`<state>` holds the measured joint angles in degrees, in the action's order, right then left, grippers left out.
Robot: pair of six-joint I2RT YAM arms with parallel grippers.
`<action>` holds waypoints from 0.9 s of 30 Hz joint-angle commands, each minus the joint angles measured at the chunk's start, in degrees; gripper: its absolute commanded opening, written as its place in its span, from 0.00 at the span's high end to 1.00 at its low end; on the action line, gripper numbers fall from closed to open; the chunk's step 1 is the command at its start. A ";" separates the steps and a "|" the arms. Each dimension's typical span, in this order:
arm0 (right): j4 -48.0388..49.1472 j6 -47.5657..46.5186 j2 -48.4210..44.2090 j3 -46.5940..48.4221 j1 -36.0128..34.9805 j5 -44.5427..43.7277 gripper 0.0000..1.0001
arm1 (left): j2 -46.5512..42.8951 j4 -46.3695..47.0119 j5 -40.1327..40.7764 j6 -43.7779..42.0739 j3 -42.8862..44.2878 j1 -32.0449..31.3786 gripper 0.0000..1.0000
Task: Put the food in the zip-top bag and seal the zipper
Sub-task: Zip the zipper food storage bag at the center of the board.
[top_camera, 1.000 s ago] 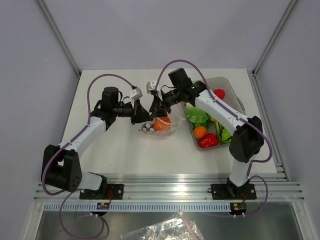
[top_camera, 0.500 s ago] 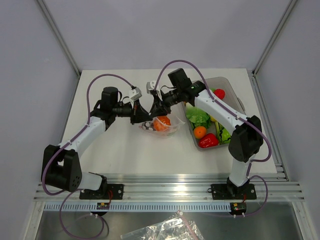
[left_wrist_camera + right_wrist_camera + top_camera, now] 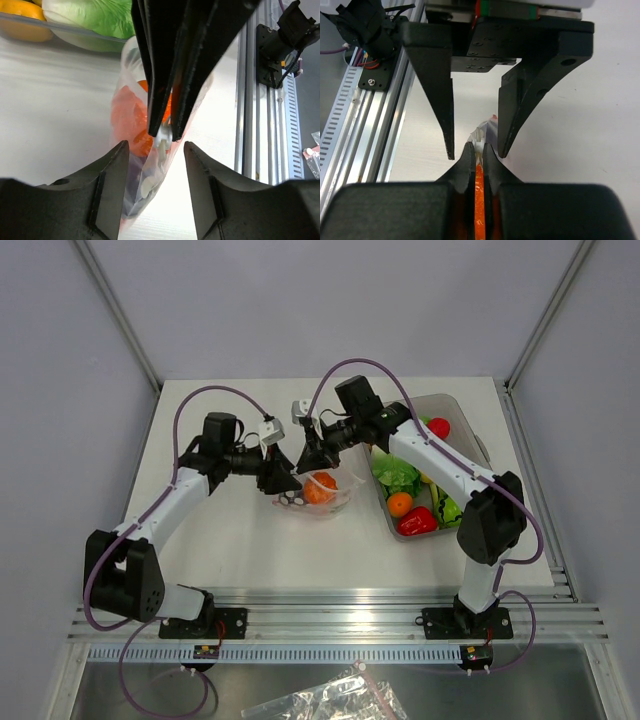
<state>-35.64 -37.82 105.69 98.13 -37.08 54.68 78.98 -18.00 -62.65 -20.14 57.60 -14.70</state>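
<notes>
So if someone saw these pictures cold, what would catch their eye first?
Two grippers meet nose to nose at mid-table. The right gripper is pinched shut on the whitish zipper of the zip-top bag, and the left gripper faces it with its fingers open on either side. Bright orange food glows through the clear plastic. To the right, a clear bin holds green lettuce and a red pepper.

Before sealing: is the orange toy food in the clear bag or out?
In: the orange plastic toy piece shows through the wall of the small clear plastic bag.
</notes>
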 commanded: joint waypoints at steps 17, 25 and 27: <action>8.13 6.36 -0.05 -2.41 0.61 -0.71 1.00 | 4.26 8.13 -8.45 2.72 -0.21 2.57 0.52; 8.57 6.88 0.13 -1.98 0.61 -0.01 1.00 | 3.90 12.91 -8.54 7.14 -0.65 3.01 0.71; 8.22 6.80 0.39 -1.54 0.61 0.25 1.00 | 4.43 11.59 -8.98 6.52 -0.13 3.01 0.92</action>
<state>-28.84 -31.88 105.84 95.44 -36.58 53.41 84.25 -9.13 -69.38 -13.58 56.58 -11.94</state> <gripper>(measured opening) 0.033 0.172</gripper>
